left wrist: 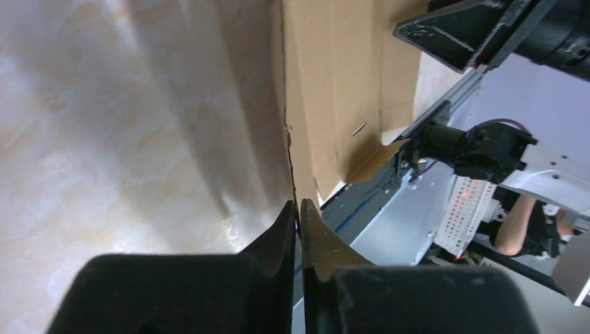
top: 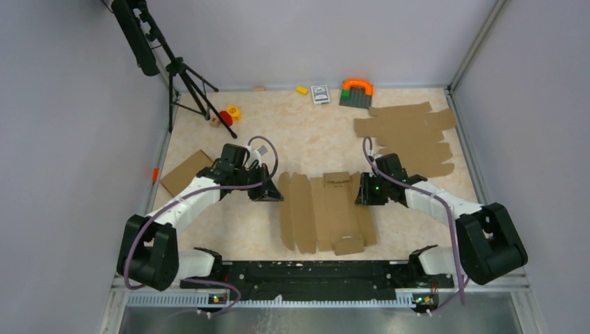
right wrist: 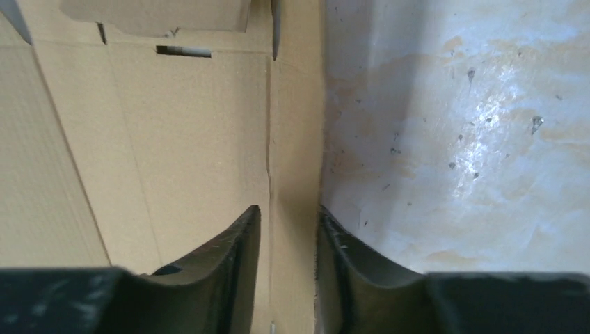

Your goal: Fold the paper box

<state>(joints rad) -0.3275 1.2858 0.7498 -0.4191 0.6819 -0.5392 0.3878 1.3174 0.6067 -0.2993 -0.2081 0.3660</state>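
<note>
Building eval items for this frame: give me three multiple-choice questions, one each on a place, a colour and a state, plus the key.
1. Where does the pile of cardboard sheets lie?
A. far right
B. near left
C. near centre

2. What colour is the arch at the far edge?
A. blue
B. orange
C. white

3. How do the left gripper's jaws stand?
A. wide open
B. closed
C. out of view

Key:
1 A: the pile lies beyond the right gripper, by the right wall.
2 B: the arch is orange, standing on a dark grey plate.
3 B: in the left wrist view the fingers meet at the left edge of the paper box.
</note>
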